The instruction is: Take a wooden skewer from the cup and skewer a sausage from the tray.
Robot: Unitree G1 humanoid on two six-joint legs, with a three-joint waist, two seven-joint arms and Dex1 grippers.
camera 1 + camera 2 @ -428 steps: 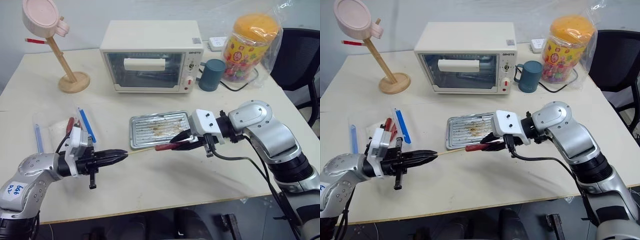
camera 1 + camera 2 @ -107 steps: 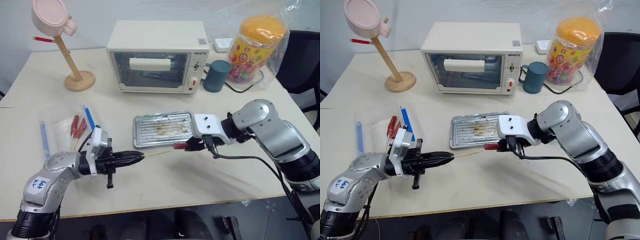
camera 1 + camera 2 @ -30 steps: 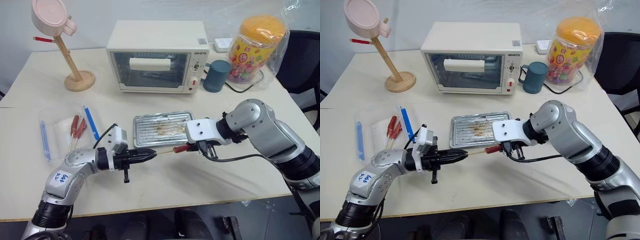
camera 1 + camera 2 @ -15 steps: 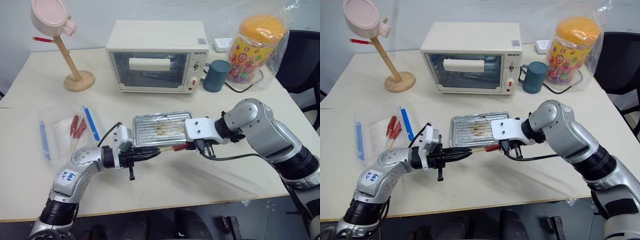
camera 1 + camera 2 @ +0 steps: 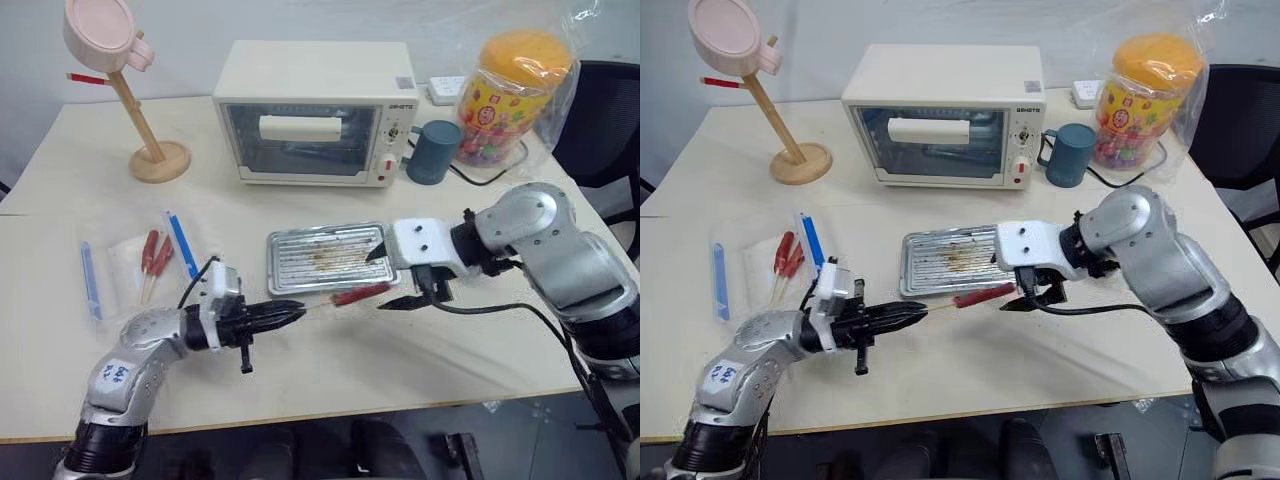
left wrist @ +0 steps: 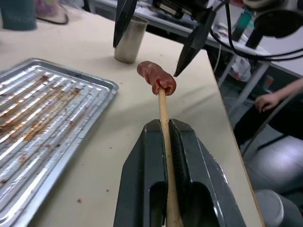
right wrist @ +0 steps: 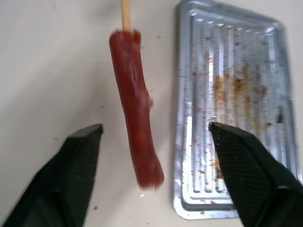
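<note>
My left pincer (image 5: 285,314), lower left of centre, is clamped on the skewer (image 5: 318,307); the sausage (image 5: 360,294) sits impaled at its far end, long axis running right and slightly up; my right pincer (image 5: 391,280) gapes around it, touching nothing.

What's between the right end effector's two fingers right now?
The sausage on the skewer hangs between the open fingers, touching neither, seen in the right wrist view.

Skewer (image 6: 164,118) tip buried inside sausage (image 6: 156,78)
</note>
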